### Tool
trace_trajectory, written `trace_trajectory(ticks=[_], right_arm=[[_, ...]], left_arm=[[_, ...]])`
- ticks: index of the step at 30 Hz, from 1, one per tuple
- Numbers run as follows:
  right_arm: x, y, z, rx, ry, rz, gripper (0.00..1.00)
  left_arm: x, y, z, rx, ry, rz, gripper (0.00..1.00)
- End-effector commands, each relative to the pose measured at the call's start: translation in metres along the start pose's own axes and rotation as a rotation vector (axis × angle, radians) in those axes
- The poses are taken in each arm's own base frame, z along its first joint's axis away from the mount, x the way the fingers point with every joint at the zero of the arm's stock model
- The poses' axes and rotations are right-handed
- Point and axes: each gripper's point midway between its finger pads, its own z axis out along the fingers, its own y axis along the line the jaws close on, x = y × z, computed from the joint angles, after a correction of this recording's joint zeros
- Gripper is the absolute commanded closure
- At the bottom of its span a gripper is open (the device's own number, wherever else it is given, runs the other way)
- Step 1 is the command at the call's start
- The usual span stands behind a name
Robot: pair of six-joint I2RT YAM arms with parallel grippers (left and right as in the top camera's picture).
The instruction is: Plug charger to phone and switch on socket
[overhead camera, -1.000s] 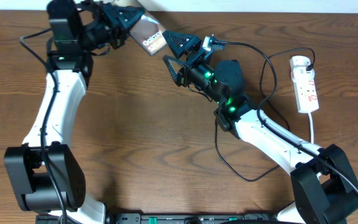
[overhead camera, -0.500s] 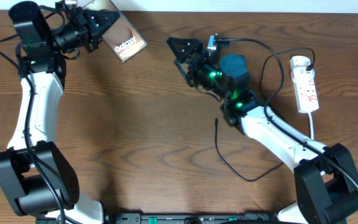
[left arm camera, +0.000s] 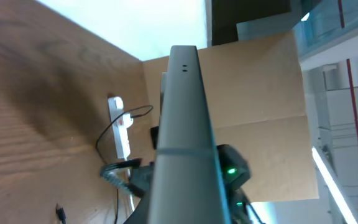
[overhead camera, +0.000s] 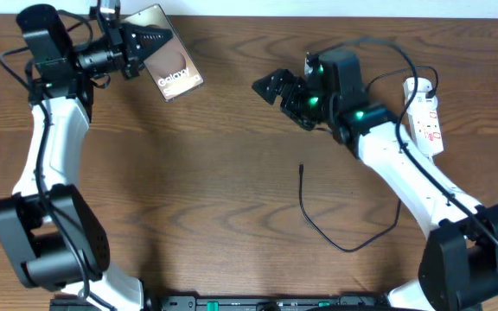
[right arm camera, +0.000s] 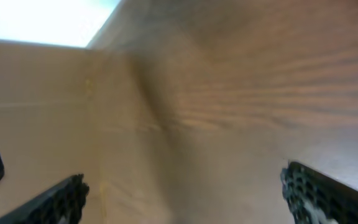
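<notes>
Gripping the phone (overhead camera: 176, 69) at one end, your left gripper (overhead camera: 148, 43) is clamped tight on it near the far left edge of the table (overhead camera: 214, 173). The lettered face shows to the overhead camera, and the left wrist view sees the phone edge-on. Your right gripper (overhead camera: 275, 86) stands wide apart and holds nothing; the right wrist view shows only wood between its fingers (right arm camera: 312, 193). The charger (overhead camera: 302, 177) lies on the table, its connector tip nearer you than the right gripper and apart from it. The phone is well to that gripper's left. The socket (overhead camera: 427, 117) lies behind the right arm, at the table's right side.
</notes>
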Motion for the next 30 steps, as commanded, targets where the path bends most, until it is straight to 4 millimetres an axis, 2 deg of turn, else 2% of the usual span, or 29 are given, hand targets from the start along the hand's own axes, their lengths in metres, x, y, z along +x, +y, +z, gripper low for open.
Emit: trace_trajectory(ticks=[1,11,22,24,26,30], right_arm=[[-0.018,0.010,-0.016,0.078,-0.057,-0.202,0.01],[-0.003,-0.055,-0.040,0.431,-0.001,-0.214,0.01],[0.025,-0.091,-0.055,0.596,0.131,-0.254,0.01],[0.033,-0.097,-0.054,0.622,0.164,-0.269,0.02],[0.041,-0.104,-0.050,0.650,0.196,-0.271,0.08],[0.061,-0.116,-0.029,0.695,0.262,-0.285,0.09]], left_arm=[[0.004,0.006,0.001,0.022,0.049,-0.001,0.93],[0.016,0.012,0.024,0.034,0.107,0.030,0.93],[0.030,0.027,0.052,0.045,0.175,0.037,0.93],[0.033,0.029,0.056,0.047,0.185,0.047,0.93],[0.034,0.030,0.058,0.049,0.191,0.049,0.93],[0.035,0.030,0.059,0.051,0.194,0.062,0.93]])
